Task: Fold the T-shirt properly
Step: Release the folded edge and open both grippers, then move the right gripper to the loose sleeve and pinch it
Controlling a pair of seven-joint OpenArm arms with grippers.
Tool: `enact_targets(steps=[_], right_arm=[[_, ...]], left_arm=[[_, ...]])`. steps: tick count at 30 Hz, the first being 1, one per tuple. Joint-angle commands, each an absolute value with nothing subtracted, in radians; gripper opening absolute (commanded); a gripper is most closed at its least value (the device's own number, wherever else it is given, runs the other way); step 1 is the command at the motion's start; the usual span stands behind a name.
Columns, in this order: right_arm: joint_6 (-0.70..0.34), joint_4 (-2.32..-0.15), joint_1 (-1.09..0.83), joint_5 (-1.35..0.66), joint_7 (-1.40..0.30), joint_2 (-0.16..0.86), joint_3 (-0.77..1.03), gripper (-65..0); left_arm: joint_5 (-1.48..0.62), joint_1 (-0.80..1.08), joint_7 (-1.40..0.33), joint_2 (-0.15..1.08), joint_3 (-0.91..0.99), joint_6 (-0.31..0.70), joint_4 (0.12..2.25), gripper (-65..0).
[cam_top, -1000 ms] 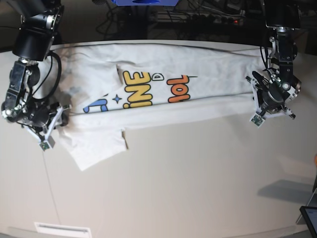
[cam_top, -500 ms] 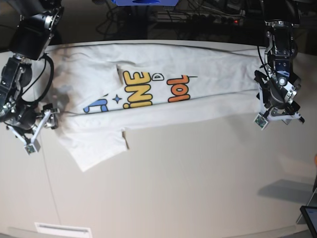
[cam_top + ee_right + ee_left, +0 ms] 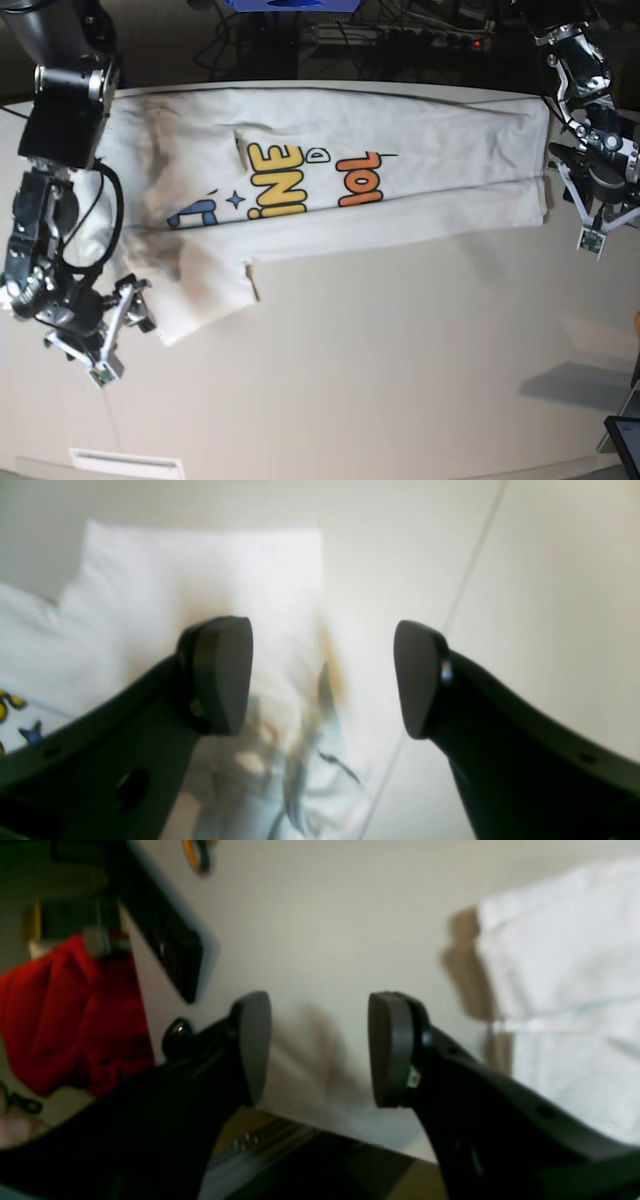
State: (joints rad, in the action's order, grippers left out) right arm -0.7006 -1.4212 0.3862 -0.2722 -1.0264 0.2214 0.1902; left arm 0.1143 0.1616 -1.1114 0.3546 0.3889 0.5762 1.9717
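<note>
The white T-shirt [image 3: 330, 170] lies folded lengthwise across the far side of the table, with its blue, yellow and orange print facing up. One sleeve [image 3: 200, 295] sticks out toward the front. My left gripper [image 3: 597, 210] is open and empty, just off the shirt's right end. In the left wrist view it [image 3: 320, 1050] hangs over bare table, with the shirt edge [image 3: 565, 990] to its right. My right gripper [image 3: 110, 325] is open and empty beside the sleeve. In the right wrist view it [image 3: 320, 677] is above the sleeve's edge [image 3: 200, 580].
A dark flat device [image 3: 625, 435] sits at the front right corner and also shows in the left wrist view [image 3: 165, 935]. A red cloth [image 3: 65, 1005] lies beyond the table edge. A white label [image 3: 125, 463] is on the front edge. Cables run behind the table.
Both grippers have left the shirt's folded edge. The right arm has moved toward the front, next to the sleeve. The left arm has moved right, off the shirt's end. The shirt lies flat.
</note>
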Motion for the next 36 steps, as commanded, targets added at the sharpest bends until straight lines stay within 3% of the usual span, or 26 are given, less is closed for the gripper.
enact_targets(steps=[1, 8, 17, 22, 26, 36], right_arm=[[-0.698, -1.363, 0.438, -0.275, -0.993, 0.236, 0.171, -22.9], [-0.698, -0.917, 0.607, -0.275, -0.788, 0.236, 0.074, -22.3], [-0.698, -0.585, 0.756, -0.275, -0.607, 0.28, -0.007, -22.1], [-0.698, -0.535, 0.779, -0.275, -0.558, 0.294, -0.008, -21.6], [-0.698, -0.532, 0.776, -0.275, -0.556, 0.305, -0.008, -14.8], [-0.698, -0.515, 0.73, -0.275, -0.555, 0.278, -0.008, -14.8]], left_arm=[[0.122, 0.159, -1.078, 0.361, 0.392, 0.57, 1.985, -34.6], [0.122, 0.189, -1.07, 0.363, 0.432, 0.57, 1.985, -34.6], [0.122, 0.189, -1.07, 0.361, 0.444, 0.57, 1.98, -34.6], [0.124, 0.188, -1.07, 0.361, 0.437, 0.57, 1.98, -34.6], [0.124, 0.183, -1.07, 0.361, 0.435, 0.57, 1.98, -34.6], [0.124, 0.191, -1.07, 0.361, 0.435, 0.57, 1.979, -34.6]])
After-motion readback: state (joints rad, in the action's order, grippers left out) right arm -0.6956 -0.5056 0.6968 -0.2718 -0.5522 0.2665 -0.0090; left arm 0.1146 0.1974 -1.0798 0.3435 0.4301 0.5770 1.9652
